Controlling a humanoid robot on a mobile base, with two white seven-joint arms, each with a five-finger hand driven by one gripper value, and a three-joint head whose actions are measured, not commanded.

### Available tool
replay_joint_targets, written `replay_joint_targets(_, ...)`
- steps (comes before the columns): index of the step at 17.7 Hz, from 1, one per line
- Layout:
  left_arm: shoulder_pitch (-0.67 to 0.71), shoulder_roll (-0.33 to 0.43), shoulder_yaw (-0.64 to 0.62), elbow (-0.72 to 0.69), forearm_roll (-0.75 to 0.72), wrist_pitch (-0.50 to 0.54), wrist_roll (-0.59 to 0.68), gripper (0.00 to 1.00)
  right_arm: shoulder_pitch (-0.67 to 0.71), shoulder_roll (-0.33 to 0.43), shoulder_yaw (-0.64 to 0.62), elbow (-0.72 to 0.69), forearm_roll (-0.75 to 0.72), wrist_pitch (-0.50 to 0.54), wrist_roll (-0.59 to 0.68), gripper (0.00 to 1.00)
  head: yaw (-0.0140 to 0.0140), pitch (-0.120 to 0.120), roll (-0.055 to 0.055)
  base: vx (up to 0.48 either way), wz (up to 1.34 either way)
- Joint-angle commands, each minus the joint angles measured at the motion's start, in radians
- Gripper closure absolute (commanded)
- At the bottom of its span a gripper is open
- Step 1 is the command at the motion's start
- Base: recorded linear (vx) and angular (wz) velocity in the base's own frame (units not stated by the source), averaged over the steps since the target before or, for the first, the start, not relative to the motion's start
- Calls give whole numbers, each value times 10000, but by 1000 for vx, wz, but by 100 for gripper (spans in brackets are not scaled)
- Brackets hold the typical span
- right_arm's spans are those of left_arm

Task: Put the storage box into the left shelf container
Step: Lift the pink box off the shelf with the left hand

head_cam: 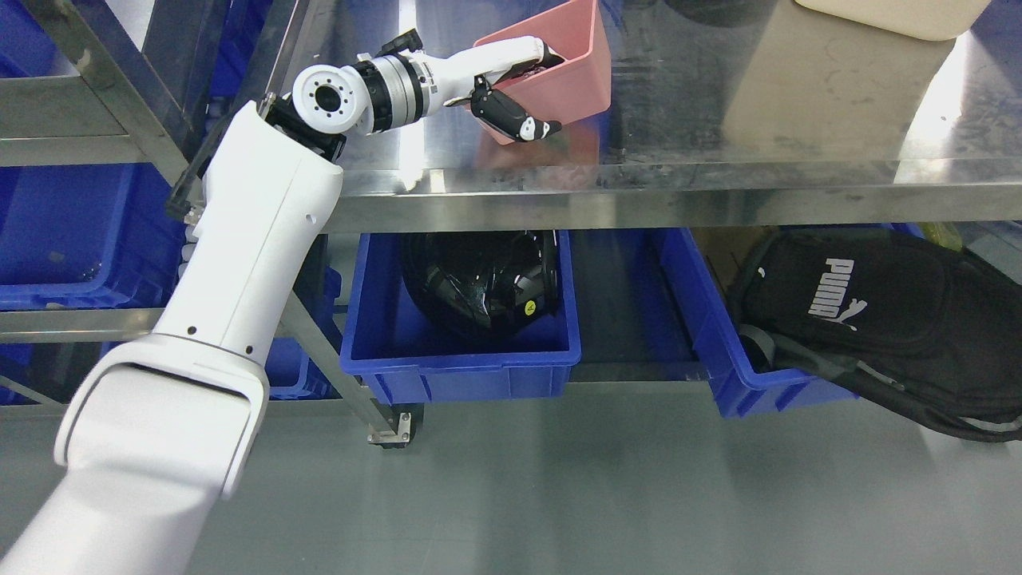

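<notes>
A pink storage box (pixel 559 68) is tilted just above the steel table top (pixel 718 180). My left hand (pixel 519 84) is shut on the box's left rim, with fingers over the edge and the thumb (pixel 511 118) below it. The left arm (pixel 255 231) reaches up from the lower left. Blue shelf containers (pixel 72 231) sit in the metal rack at the left. The right arm is out of view.
Under the table a blue bin (pixel 463 355) holds a black helmet (pixel 479 279). Another blue bin (pixel 742 383) at the right holds a black backpack (pixel 886 319). A beige object (pixel 830 72) stands on the table at the upper right. A rack leg with a caster (pixel 391 431) stands on the grey floor.
</notes>
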Motion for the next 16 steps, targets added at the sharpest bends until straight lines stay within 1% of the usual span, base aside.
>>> replay_joint_targets(1, 410, 163, 1934, 54, 2895, -100, 69, 100, 93, -175, -46, -175, 15, -3, 1, 0, 0, 0, 0, 3, 36)
replay_joint_targets(3, 487, 163, 2119, -68, 4336, -145, 69, 100, 93, -175, -46, -175, 15, -3, 1, 0, 0, 0, 0, -3, 15)
replay_joint_targets(4, 624, 163, 2226, -297, 4784, -146, 69, 100, 93, -175, -46, -175, 15, -3, 1, 0, 0, 0, 0, -4, -11)
replay_joint_targets(8, 1651, 163, 2472, -2089, 6350, -146, 69, 100, 93, -175, -46, -175, 15, -3, 1, 0, 0, 0, 0, -1, -23)
replay_joint_targets(10, 2325, 163, 2687, -3375, 6948, -161, 100, 100, 93, -175, -46, -175, 15, -3, 1, 0, 0, 0, 0, -1, -7)
replay_joint_targets(11, 2996, 163, 2809, -4734, 7209, -161, 237, 100, 93, -175, -46, -175, 15, -3, 1, 0, 0, 0, 0, 0, 0)
replay_joint_targets(12, 3535, 163, 2841, -5719, 7257, -176, 451, 100, 93, -175, -46, -175, 15, -3, 1, 0, 0, 0, 0, 0, 0)
replay_joint_targets(13, 4117, 163, 2826, -6701, 7258, -419, 893, 99, 93, -175, -46, -175, 15, -3, 1, 0, 0, 0, 0, 0, 0)
replay_joint_targets(14, 4624, 163, 2765, -7394, 7258, -817, 1384, 99, 93, -175, -46, -175, 15, -3, 1, 0, 0, 0, 0, 0, 0)
replay_joint_targets(16, 5590, 163, 2383, -8409, 7258, -1600, 2213, 99, 93, -175, -46, -175, 15, -3, 1, 0, 0, 0, 0, 0, 0)
